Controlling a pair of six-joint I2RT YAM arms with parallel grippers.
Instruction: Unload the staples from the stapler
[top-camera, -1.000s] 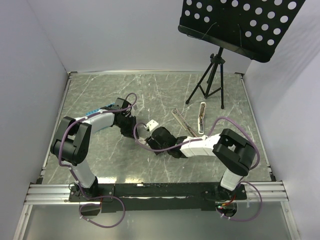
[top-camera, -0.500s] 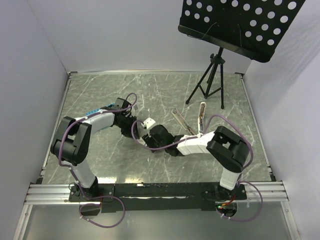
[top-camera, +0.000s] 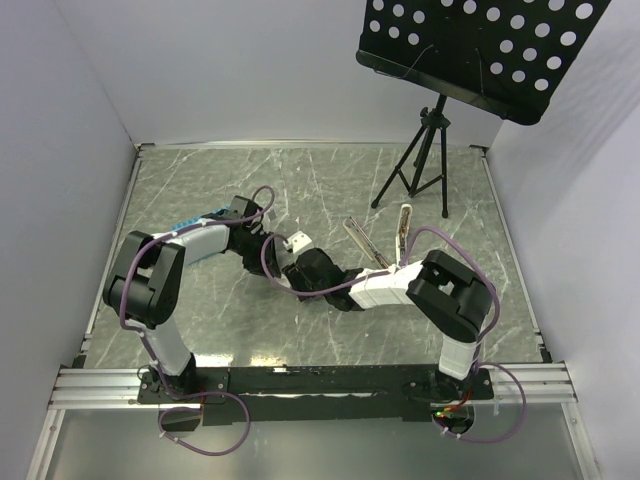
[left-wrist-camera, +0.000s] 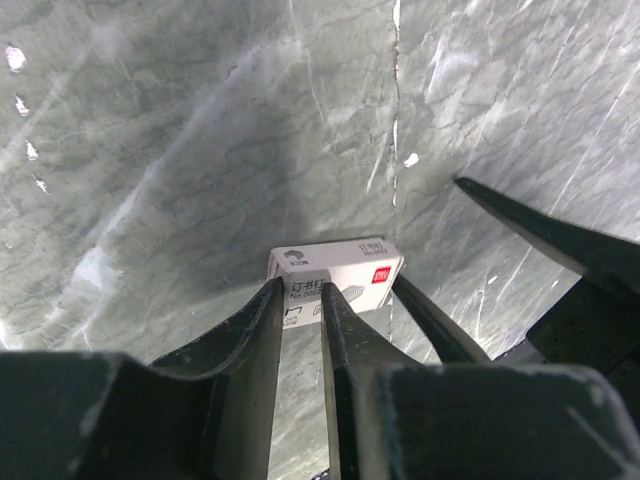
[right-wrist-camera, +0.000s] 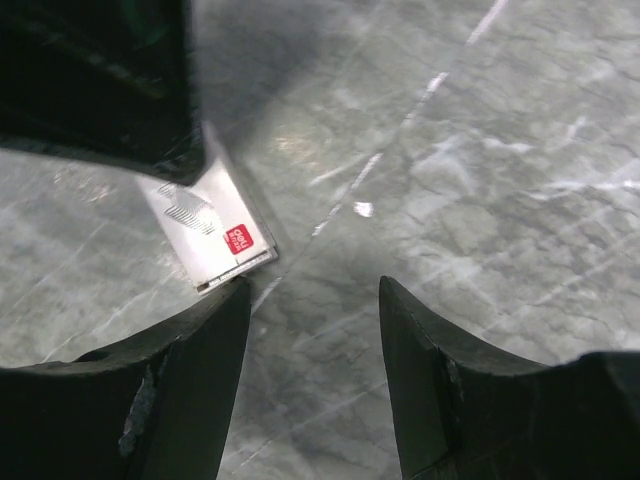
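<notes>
The stapler (top-camera: 404, 232), a slim white bar, lies on the table right of centre, with its thin silvery rail (top-camera: 365, 245) lying apart to its left. Neither gripper touches them. A small white box with a red mark (top-camera: 298, 242) sits between the grippers. My left gripper (top-camera: 274, 246) is nearly shut with a narrow empty gap, and its tips (left-wrist-camera: 300, 285) overlap the box (left-wrist-camera: 340, 262). My right gripper (top-camera: 297, 263) is open and empty (right-wrist-camera: 310, 285). Its left fingertip (right-wrist-camera: 225, 300) is at the corner of the box (right-wrist-camera: 215, 235).
A black tripod (top-camera: 420, 165) with a perforated music desk (top-camera: 480, 45) stands at the back right, close behind the stapler. White walls enclose the marbled table (top-camera: 200, 180) on three sides. The right gripper's fingers (left-wrist-camera: 540, 235) show in the left wrist view.
My right gripper has moved left, up to the small box. The box has shifted slightly left toward my left gripper. The stapler and rail have not moved.
</notes>
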